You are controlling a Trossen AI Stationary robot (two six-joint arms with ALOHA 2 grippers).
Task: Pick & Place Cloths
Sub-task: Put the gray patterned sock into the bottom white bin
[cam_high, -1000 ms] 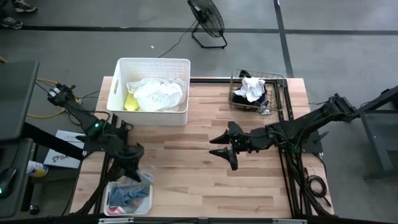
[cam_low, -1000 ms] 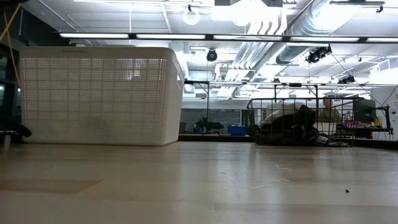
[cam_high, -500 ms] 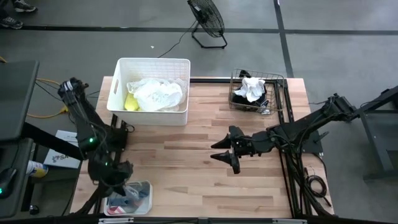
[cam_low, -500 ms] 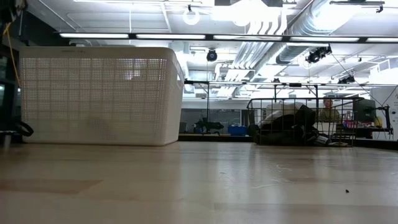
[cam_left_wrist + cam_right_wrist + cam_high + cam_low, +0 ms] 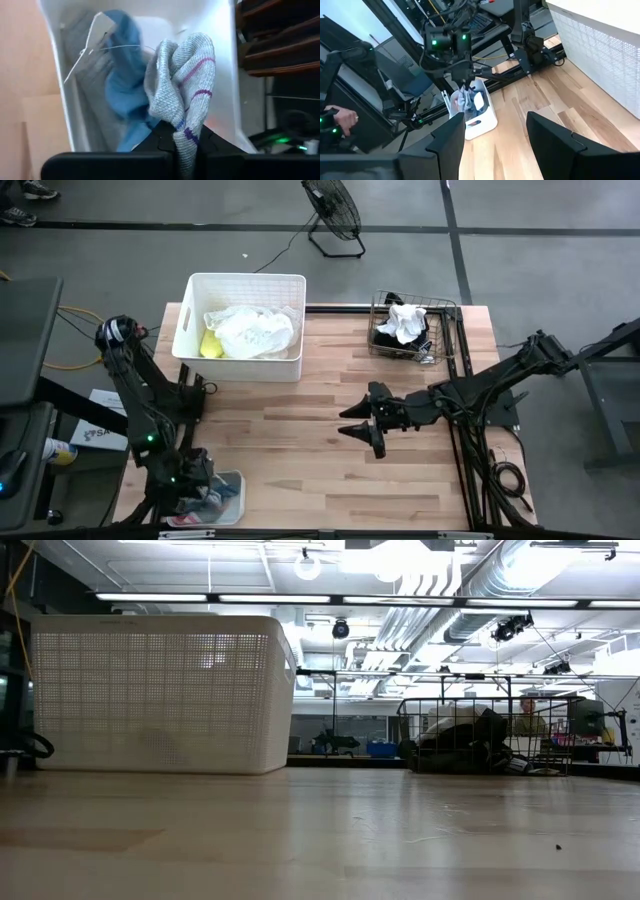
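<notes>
Black jointed arms [image 5: 140, 395]; green indicator lights; cables

only the letters "SA" can be read, on a white box at the left, as far as these views show.

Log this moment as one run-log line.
left claw: shut on grey striped sock, over small white bin | right claw: open, empty, mid-table | blue cloth: in bin
</notes>
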